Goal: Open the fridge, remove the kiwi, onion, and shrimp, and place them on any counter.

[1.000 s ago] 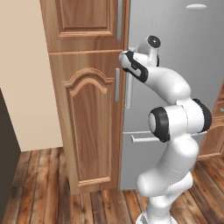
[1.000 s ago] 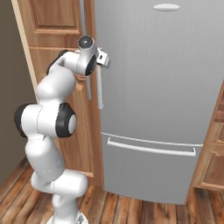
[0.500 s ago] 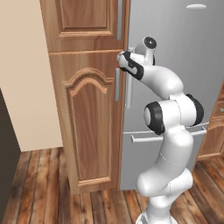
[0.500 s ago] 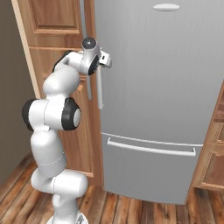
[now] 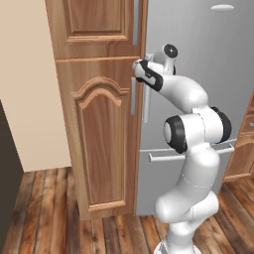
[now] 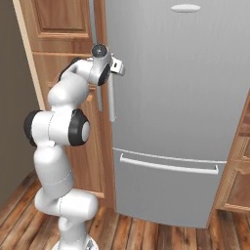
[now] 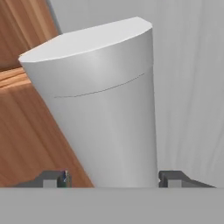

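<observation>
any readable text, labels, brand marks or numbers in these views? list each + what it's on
None readable.
The fridge door is plain grey; the oval badge near its top carries no legible lettering.
The handle between the claw fingertips is blank.
The cabinet doors show wood grain, no marks.

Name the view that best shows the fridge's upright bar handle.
The right base view: the handle hangs in full against the closed fridge door. The hand view shows its top end close up; the left base view has it partly behind the arm.
</observation>
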